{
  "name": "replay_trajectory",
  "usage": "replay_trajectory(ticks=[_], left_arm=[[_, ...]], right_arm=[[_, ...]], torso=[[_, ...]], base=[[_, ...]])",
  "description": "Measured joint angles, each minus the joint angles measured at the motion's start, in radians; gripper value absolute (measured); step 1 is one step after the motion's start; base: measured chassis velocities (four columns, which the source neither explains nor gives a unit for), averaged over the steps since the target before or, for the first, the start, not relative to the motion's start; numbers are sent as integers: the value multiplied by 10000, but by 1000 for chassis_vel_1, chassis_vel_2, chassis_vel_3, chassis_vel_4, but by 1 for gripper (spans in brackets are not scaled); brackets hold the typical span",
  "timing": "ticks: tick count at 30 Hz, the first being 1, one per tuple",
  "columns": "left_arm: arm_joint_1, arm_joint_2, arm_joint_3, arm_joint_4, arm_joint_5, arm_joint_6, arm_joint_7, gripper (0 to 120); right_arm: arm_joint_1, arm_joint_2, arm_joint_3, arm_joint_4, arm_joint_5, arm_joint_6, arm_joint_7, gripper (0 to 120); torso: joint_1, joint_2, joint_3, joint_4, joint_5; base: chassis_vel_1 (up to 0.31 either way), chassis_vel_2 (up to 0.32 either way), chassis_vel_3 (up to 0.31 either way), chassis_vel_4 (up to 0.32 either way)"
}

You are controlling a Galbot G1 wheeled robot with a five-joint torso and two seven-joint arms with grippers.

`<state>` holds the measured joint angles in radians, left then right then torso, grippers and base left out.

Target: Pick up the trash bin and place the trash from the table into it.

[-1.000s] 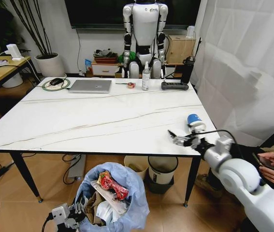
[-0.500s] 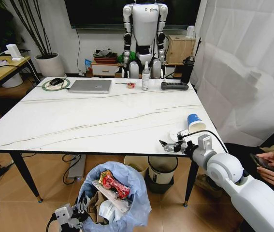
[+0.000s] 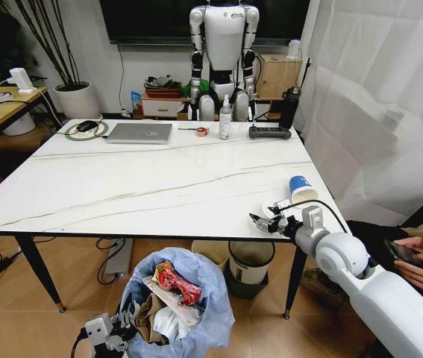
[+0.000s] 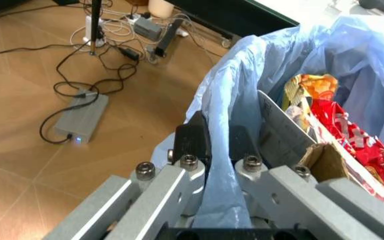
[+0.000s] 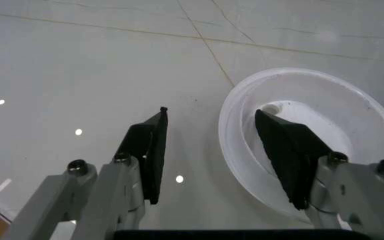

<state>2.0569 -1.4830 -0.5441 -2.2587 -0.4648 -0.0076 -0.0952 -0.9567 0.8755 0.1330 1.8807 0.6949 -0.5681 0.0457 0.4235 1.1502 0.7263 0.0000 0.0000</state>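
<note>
The trash bin [image 3: 196, 313], lined with a puffy light-blue bag, hangs just below the table's front edge. My left gripper [image 3: 121, 327] [image 4: 216, 146] is shut on its rim and bag. Inside lie a red wrapper [image 4: 342, 137], brown cardboard [image 4: 320, 156] and white paper. On the marble table [image 3: 136, 179], near its front right corner, a white lid [image 3: 268, 209] [image 5: 339, 120] lies flat. My right gripper [image 3: 259, 221] [image 5: 219, 150] is open, one finger inside the lid and the other outside its rim. A blue paper cup [image 3: 301, 188] lies just beyond.
A laptop [image 3: 139, 133], a mouse on a pad [image 3: 86, 127], a spray bottle [image 3: 225, 118] and a black device [image 3: 269, 133] line the table's far edge. Two other bins [image 3: 250, 262] stand under the table. A seated person [image 3: 420, 257] is at the right.
My right arm has swung in from beside the blue cup, bringing its open fingers down around the white lid's rim. The bin and left gripper have hardly moved.
</note>
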Motion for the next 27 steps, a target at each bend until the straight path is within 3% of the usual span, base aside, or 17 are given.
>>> replay_trajectory(ticks=[14,27], left_arm=[[-12,136,-14,-42,-73,4,-8,0],[-51,193,-20,-49,-173,59,-27,0]], right_arm=[[-183,-58,239,206,-21,136,-46,1],[-316,-100,191,831,311,750,-412,0]], torso=[[0,0,0,0,-1],[-2,1,0,0,-2]], base=[[0,0,0,0],[0,0,0,0]])
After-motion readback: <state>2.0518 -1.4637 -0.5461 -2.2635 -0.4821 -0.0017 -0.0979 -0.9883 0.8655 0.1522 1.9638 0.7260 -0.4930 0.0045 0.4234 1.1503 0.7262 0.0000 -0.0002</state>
